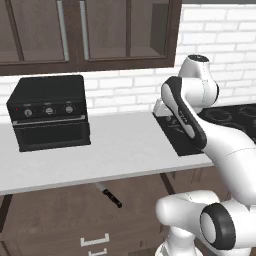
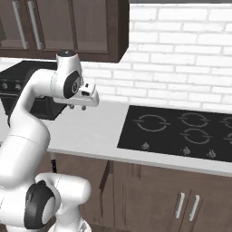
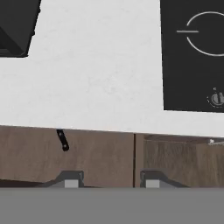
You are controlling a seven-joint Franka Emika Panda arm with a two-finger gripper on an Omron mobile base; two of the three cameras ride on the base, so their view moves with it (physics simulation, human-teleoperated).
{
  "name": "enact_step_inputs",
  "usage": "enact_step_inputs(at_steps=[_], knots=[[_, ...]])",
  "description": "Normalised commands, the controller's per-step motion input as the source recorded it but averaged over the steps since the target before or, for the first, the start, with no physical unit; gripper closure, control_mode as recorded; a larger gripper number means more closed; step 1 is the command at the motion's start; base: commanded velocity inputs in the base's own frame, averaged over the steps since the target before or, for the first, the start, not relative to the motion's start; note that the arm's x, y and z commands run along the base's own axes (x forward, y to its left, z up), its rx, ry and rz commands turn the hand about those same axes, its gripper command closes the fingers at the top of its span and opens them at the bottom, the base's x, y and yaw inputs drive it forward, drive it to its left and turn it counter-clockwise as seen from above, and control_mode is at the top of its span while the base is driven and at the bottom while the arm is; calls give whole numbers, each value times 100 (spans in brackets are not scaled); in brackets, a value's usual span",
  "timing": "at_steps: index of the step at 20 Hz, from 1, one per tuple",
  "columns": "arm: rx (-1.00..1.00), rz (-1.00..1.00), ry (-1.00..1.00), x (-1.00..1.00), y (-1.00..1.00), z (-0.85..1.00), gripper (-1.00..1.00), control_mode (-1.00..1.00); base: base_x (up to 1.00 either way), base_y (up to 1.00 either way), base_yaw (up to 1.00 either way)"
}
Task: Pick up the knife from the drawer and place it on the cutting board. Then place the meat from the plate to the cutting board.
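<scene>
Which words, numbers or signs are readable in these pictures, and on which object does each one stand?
No readable text anywhere.
Toaster oven: three knobs, no legible labels.
Cooktop: burner rings and small control symbols, too small and blurred to read.

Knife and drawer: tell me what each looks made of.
Knife: silver-grey blade that reads as metal, though mostly hidden under the counter edge; matte black handle, possibly plastic.
Drawer: brown with faint grain, so it looks like wood, in a dull finish.
</scene>
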Motion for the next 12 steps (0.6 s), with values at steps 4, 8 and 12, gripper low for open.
enact_step_inputs(at_steps=[4,8,12], knots=[[0,0,0,0,0,-7,-100,-100,0,0,0],[0,0,-1,-19,-2,-23,-100,-100,0,0,0],[0,0,-5,-16,0,-22,-100,-100,0,0,0]])
